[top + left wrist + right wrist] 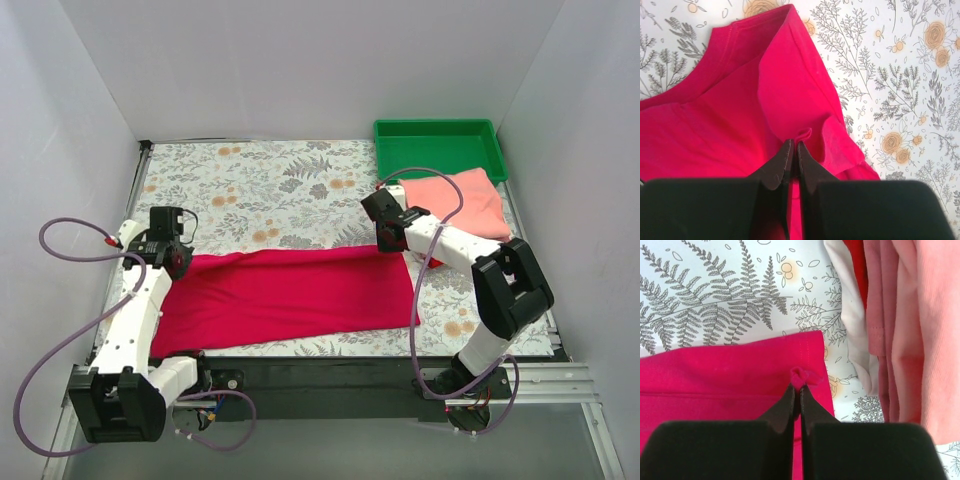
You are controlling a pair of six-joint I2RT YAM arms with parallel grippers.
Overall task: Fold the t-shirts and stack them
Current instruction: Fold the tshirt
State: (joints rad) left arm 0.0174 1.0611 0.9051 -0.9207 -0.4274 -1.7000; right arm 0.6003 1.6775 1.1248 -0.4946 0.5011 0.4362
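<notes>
Crimson t-shirt [290, 295] apparently pinched between jaws: left gripper [794, 146], right gripper [798, 388].

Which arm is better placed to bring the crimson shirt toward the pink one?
Probably right: the right claw is shut on the crimson shirt beside the pink shirt; the left claw pinches the opposite end.

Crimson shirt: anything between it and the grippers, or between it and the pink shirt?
White, red and mauve clothes lie between it and the pink shirt. The left gripper and right gripper are each shut on the edge of the crimson shirt. Overhead, the right arm and patterned table show between it and the pink shirt.
</notes>
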